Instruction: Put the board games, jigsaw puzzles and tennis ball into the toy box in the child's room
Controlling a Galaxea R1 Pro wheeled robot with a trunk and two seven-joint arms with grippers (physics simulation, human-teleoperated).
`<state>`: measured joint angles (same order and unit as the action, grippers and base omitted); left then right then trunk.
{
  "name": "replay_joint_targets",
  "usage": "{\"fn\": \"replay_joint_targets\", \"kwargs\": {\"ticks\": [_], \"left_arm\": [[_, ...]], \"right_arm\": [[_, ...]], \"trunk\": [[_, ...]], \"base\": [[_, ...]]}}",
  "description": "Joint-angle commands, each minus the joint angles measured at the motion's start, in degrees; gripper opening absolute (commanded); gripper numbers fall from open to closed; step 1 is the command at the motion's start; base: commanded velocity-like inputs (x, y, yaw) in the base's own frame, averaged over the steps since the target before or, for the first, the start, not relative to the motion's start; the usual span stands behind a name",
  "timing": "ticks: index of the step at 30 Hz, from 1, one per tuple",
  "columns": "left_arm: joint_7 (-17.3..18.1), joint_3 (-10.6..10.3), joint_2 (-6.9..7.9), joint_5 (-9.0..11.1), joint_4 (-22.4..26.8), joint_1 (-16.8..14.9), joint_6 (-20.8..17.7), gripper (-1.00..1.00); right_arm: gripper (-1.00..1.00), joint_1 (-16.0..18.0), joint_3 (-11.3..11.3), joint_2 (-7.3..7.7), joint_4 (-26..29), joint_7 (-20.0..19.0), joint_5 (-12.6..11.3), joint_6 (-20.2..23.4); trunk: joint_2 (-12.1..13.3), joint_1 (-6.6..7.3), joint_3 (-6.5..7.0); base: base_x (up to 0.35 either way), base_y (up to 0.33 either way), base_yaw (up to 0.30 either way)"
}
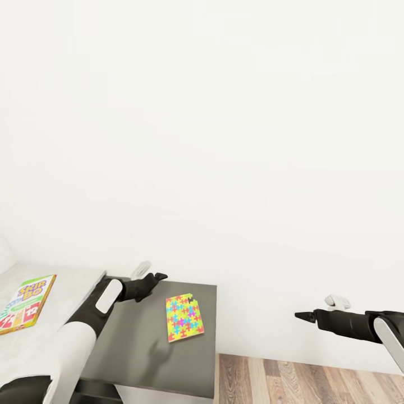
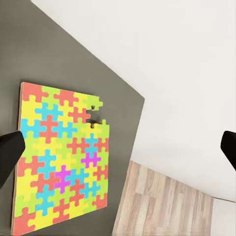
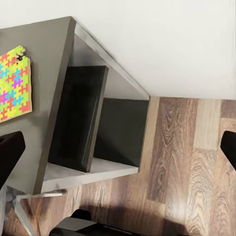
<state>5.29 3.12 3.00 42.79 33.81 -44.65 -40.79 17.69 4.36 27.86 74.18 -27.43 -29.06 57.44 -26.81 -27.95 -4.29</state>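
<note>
A colourful jigsaw puzzle (image 1: 184, 318) lies flat on the dark grey table (image 1: 140, 348), near its right edge. One edge piece is missing from it. My left gripper (image 1: 155, 270) hangs open over the table's far edge, just left of the puzzle and apart from it. The left wrist view looks down on the jigsaw puzzle (image 2: 61, 157) between the spread fingers (image 2: 10, 152). A Skip-Bo board game (image 1: 25, 303) rests on the bed (image 1: 67, 292) at the left. My right gripper (image 1: 314, 307) is open and empty in the air, right of the table, above the floor.
The table (image 3: 49, 98) has an open shelf (image 3: 98, 169) under its top, seen in the right wrist view. Wooden floor (image 1: 308, 381) runs to the right of it. A plain white wall (image 1: 224, 140) stands close behind the table and bed.
</note>
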Motion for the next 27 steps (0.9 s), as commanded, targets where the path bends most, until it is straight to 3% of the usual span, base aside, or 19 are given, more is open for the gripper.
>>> {"fn": "replay_joint_targets", "kwargs": {"ticks": [1,13,27], "left_arm": [[0.3,0.2,-0.02,-0.2,-1.0,-0.3,0.4,1.0],[0.2,0.2,-0.06,-0.5,-2.9,-1.1,2.3,1.0],[0.3,0.2,0.37,-0.5,-3.2,-1.3,4.9,1.0]], "right_arm": [[1.0,0.1,0.1,0.0,0.1,-0.5,0.4,0.3],[1.0,0.0,0.1,0.02,1.8,-0.4,0.5,0.6],[1.0,0.0,0.2,0.08,2.3,-0.4,0.2,0.8]], "trunk": [[-0.1,-0.03,-0.09],[-0.1,-0.03,-0.07],[-0.1,-0.03,-1.14]], "base": [[0.0,0.0,-0.093],[0.0,0.0,-0.038],[0.0,0.0,-0.003]]}}
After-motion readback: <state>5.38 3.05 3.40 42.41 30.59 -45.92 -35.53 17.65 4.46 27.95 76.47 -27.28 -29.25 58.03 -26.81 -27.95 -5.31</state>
